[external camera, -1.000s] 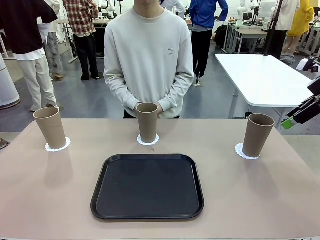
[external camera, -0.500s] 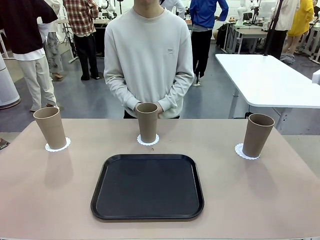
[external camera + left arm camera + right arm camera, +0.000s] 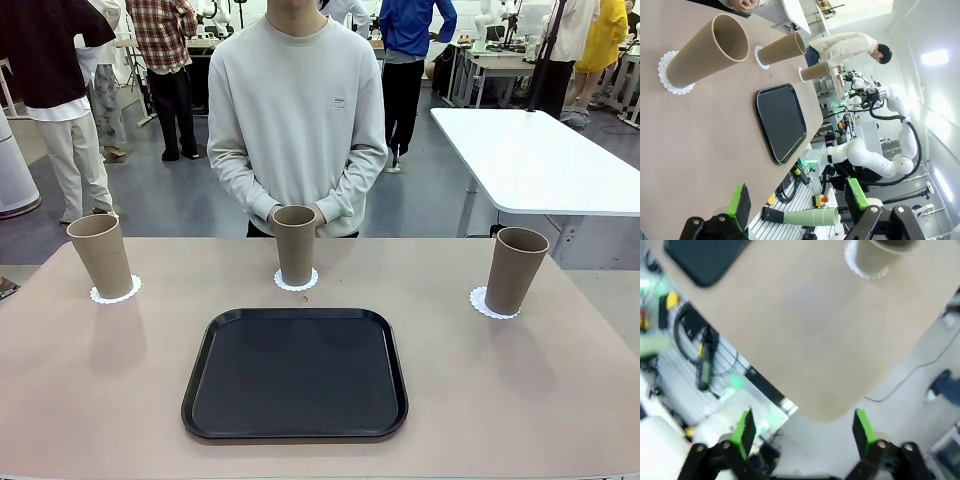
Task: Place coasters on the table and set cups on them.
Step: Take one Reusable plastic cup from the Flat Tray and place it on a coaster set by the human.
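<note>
Progress: complete, nothing left | cups [image 3: 295, 243]: three, each upright on coasters [image 3: 115, 293] on table [image 3: 100, 400], well beyond fingers | left fingers [image 3: 742, 200], right fingers [image 3: 744, 429]: released, empty

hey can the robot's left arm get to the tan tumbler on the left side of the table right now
Probably yes. The left gripper is open and empty, drawn back off the beige table. The tall tan tumbler stands upright on its white lacy paper coaster near that side, with bare tabletop around it and nothing between.
</note>
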Controlling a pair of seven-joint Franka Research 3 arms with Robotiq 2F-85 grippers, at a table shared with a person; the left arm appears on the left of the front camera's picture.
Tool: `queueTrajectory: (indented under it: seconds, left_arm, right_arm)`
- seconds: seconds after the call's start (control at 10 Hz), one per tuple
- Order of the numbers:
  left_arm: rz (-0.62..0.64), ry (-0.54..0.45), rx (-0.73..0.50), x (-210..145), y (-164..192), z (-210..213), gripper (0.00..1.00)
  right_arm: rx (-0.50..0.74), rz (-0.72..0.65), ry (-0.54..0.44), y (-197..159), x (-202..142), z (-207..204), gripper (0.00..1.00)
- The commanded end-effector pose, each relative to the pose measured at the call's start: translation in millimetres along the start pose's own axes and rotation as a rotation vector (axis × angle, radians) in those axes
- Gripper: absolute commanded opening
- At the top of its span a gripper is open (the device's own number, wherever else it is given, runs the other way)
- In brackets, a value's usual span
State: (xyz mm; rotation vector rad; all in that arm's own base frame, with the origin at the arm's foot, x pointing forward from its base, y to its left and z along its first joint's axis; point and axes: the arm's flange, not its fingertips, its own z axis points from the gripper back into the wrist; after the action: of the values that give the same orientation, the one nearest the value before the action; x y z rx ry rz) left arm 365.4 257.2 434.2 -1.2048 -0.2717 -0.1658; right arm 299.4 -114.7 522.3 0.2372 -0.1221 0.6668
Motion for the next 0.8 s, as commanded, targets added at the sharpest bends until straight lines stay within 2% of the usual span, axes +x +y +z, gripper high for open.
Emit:
queueTrajectory:
  seconds: [0.0, 0.1, 0.2, 0.3, 0.5, 0.7]
  left_arm:
    - [-0.002, -0.006, -0.002, -0.1, -1.4, 1.9, 1.0]
    - [-0.002, -0.006, -0.002, -0.1, -1.4, 1.9, 1.0]
    - [-0.002, -0.006, -0.002, -0.1, -1.4, 1.9, 1.0]
    - [-0.002, -0.006, -0.002, -0.1, -1.4, 1.9, 1.0]
    - [-0.002, -0.006, -0.002, -0.1, -1.4, 1.9, 1.0]
    - [-0.002, -0.006, -0.002, -0.1, -1.4, 1.9, 1.0]
  right_arm:
    - [0.036, -0.274, -0.062, -30.4, -35.4, 7.2, 1.0]
    - [0.054, -0.389, -0.025, -42.3, -54.0, 13.6, 1.0]
    - [0.13, -0.455, -0.015, -49.2, -69.0, 21.1, 1.0]
    - [0.219, -0.456, -0.07, -58.7, -78.6, 29.0, 1.0]
    - [0.584, -0.284, -0.332, -80.0, -94.8, 36.3, 1.0]
    - [0.734, -0.162, -0.529, -98.2, -112.4, 36.0, 1.0]
